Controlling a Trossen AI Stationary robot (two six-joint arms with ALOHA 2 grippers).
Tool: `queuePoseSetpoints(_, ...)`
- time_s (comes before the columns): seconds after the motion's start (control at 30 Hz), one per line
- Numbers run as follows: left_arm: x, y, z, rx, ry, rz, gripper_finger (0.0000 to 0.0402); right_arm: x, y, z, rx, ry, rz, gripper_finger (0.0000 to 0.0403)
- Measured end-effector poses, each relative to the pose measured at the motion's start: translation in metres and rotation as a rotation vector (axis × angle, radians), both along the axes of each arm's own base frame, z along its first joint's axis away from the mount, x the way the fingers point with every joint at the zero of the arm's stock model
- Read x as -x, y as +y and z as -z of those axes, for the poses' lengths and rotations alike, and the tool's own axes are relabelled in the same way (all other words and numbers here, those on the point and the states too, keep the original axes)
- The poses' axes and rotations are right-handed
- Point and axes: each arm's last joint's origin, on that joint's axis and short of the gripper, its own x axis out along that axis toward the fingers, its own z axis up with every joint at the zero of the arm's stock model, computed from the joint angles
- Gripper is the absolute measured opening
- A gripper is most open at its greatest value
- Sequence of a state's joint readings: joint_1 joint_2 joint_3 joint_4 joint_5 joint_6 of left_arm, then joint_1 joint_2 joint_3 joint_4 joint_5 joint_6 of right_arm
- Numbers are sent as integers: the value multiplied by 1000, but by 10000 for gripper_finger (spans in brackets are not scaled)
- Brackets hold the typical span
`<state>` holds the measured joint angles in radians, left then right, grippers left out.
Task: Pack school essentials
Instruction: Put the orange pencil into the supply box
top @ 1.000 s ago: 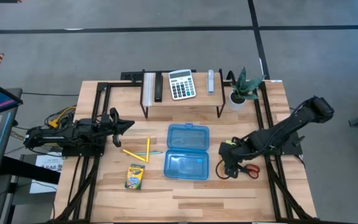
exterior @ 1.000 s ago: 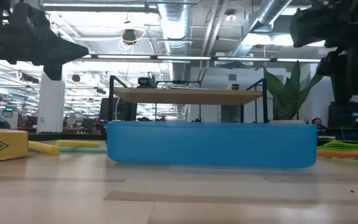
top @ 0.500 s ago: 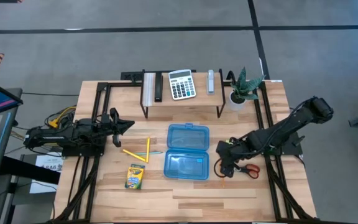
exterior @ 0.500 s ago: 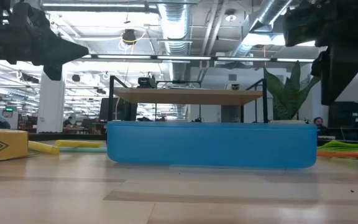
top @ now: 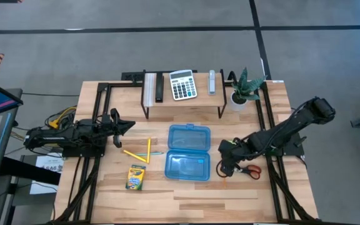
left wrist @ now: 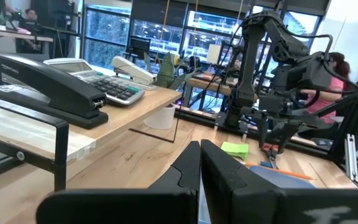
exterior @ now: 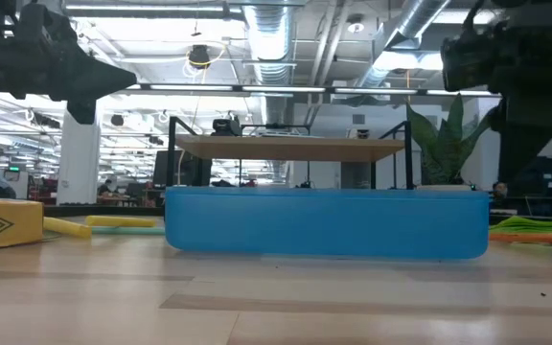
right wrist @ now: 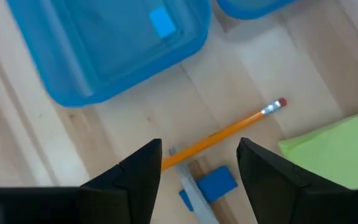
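The open blue pencil box [top: 188, 153] lies mid-table, a tiny blue piece [right wrist: 162, 22] in its tray. My right gripper [right wrist: 197, 171] is open and hovers above an orange pencil [right wrist: 222, 135] to the right of the box, its fingers on either side of it. A small blue block [right wrist: 211, 185], the lime-green sticky-note pad [right wrist: 331, 155] and the red-handled scissors [top: 251, 170] lie close by. Yellow pencils [top: 140, 152] and the crayon box [top: 135, 177] lie left of the box. My left gripper [top: 127, 125] waits shut at the left.
A raised wooden shelf [top: 183, 103] at the far side carries a calculator [top: 182, 84] and a stapler [left wrist: 48, 81]. A potted plant [top: 242, 87] stands to its right. Black frame rails [top: 267, 125] run along both table sides. Bare wood lies near the front edge.
My right gripper has shifted slightly toward the blue box and part of the way back, staying above the orange pencil. Nothing on the table has moved.
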<state>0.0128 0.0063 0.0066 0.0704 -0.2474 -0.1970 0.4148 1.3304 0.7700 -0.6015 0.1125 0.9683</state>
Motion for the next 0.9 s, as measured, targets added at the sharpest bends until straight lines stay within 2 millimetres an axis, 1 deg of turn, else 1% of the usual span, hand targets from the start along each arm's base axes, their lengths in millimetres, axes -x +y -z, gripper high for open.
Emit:
queuePoseSetpoints(0.27,0,0,0,1,0,0,0,3,6,2,12,-14,-11,233)
queuePoseSetpoints(0.43,0,0,0,14,-3,1,0,3,6,2,10,-13,-3,233)
queuePoseSetpoints(0.77,0,0,0,19,-5,2,0,3,-5,4,24,32,67,233)
queuePoseSetpoints(0.9,0,0,0,16,-4,2,0,2,-6,3,21,30,72,233)
